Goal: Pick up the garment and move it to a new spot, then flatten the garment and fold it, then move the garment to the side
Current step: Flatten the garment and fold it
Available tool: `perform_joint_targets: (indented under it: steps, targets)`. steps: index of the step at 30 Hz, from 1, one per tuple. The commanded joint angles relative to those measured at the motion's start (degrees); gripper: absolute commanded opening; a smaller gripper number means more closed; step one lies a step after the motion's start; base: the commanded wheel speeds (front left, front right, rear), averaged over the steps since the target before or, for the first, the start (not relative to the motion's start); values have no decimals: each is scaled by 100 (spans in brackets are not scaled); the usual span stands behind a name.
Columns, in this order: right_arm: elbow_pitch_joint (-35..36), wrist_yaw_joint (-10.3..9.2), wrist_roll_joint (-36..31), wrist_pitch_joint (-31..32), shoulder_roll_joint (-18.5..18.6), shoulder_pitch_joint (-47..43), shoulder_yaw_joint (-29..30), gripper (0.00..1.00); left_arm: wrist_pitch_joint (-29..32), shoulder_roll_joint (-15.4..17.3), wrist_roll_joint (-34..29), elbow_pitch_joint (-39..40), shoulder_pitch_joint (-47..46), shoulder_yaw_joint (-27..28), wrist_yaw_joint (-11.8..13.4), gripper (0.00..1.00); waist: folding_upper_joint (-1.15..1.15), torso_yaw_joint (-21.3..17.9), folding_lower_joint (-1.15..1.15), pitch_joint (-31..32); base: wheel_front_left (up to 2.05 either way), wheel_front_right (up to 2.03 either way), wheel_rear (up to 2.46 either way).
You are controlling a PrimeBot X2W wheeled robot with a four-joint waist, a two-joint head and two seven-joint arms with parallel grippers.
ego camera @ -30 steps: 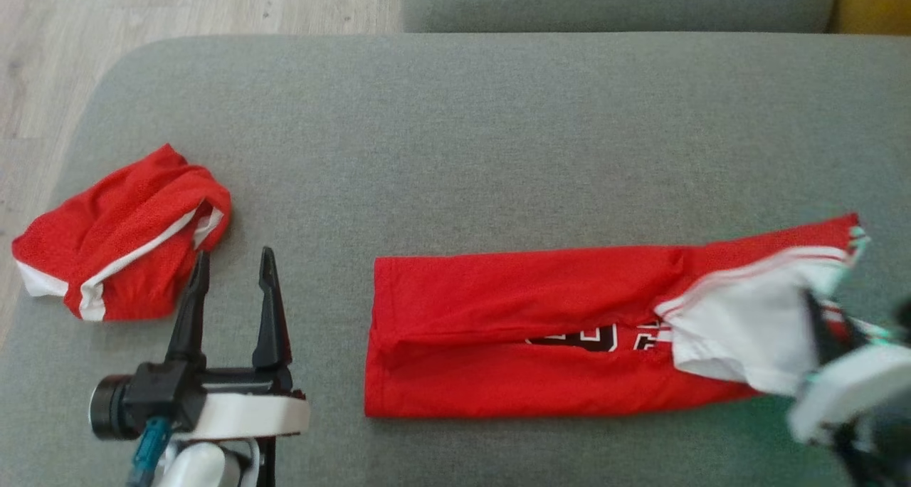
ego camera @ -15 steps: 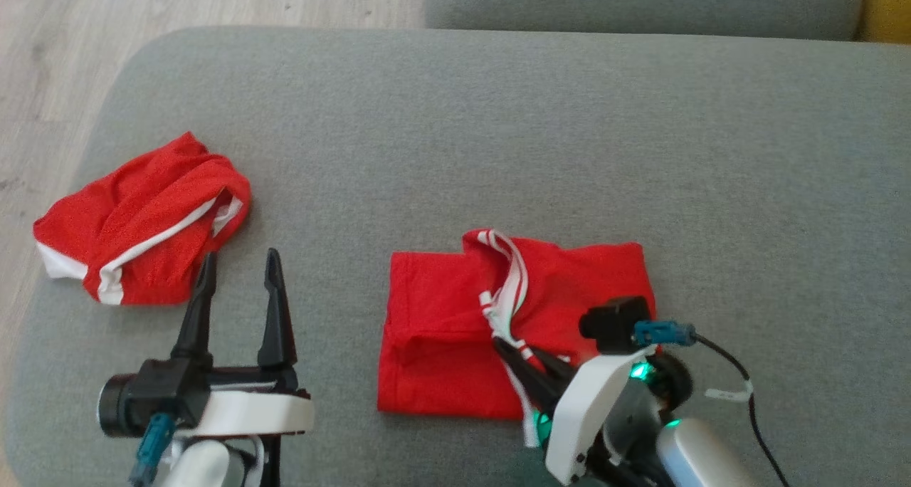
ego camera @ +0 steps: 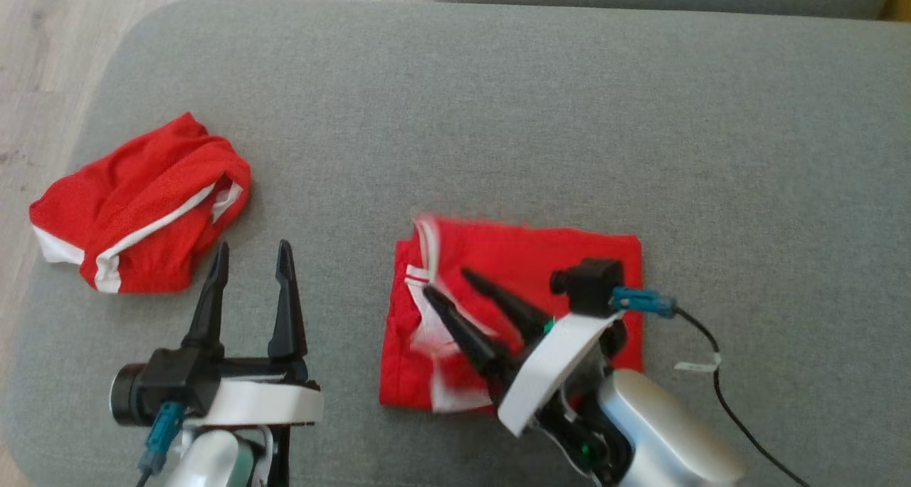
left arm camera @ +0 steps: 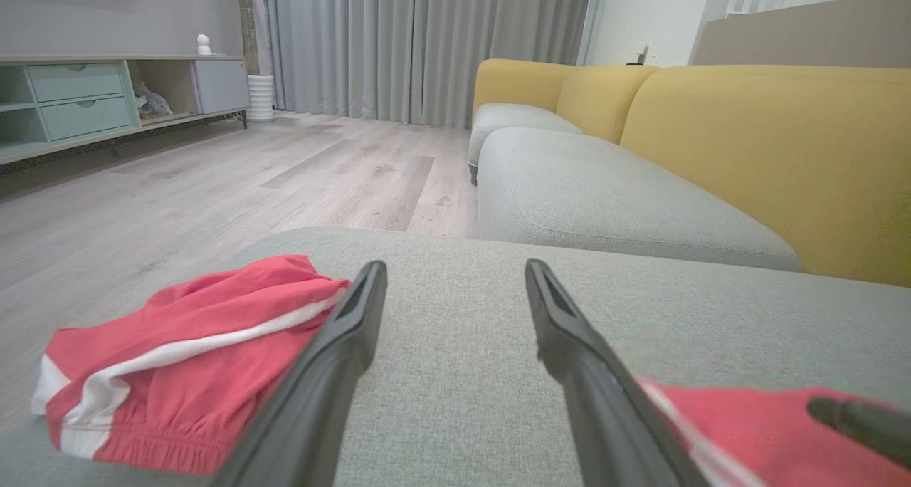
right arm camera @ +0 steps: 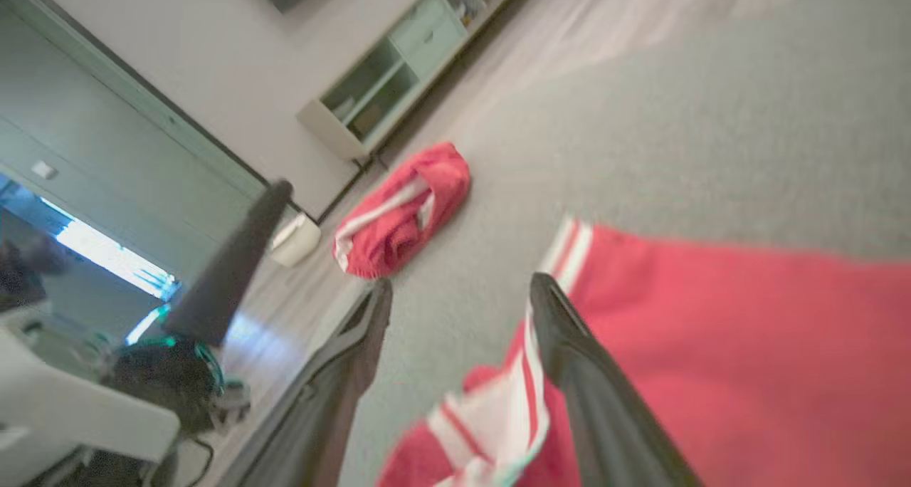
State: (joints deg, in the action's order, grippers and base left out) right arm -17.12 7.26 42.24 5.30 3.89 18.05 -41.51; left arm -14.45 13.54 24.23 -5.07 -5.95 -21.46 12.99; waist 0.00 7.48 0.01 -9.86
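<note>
Garment point(ego camera: 527, 248) fabric lies directly under the right gripper point(ego camera: 447, 282), whose fingers point(right arm camera: 569, 344) stand well apart with nothing pinched between them. In the right wrist view the striped white-and-red trim point(right arm camera: 498, 409) runs crumpled alongside the tip of one finger. It is blurred there, so actual contact cannot be told. In the head view both fingers slant across the near left part of the folded cloth, tips over its left edge. The rest spreads out behind and to the right of them as a flat red rectangle on the grey cushion point(ego camera: 498, 117).

Well to the left, the left gripper point(ego camera: 253, 248) holds its own fingers point(left arm camera: 349, 330) spread wide and empty over bare cushion. A bunched red bundle point(ego camera: 142, 202) with a white stripe lies just ahead of those fingertips and to their left, near the cushion's rounded corner. The folded piece lies off to their right, apart from them.

Beyond both pairs of fingertips come more grey upholstery, then a wooden floor point(ego camera: 43, 45). The left wrist view shows a yellow sofa back point(left arm camera: 747, 152) further off.
</note>
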Motion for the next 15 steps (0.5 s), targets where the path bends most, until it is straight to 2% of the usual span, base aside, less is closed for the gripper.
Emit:
perform_joint_targets:
  steps: [1,4,7,11,15]
  targets:
    - [249,23,80,-254,-101,263,-104,100,-54,30,-21,146,-242,238,-10,100,0,-13,-1,-20,0,0,0]
    - [356,23,17,-1012,-101,511,-120,100,-54,23,-64,135,-246,271,-4,100,0,-57,-1,-38,0,0,0]
    - [362,23,-327,-1562,-101,675,175,100,-54,14,-100,126,-234,305,-3,100,0,-105,-1,-26,0,0,0]
    - [386,23,-1342,-1771,-51,659,1114,100,-54,14,-142,129,-179,363,15,100,0,-182,-1,35,0,0,0]
    - [820,23,-2225,-1656,231,181,2242,100,-54,61,-210,136,-99,419,68,100,0,-250,-1,122,0,0,0]
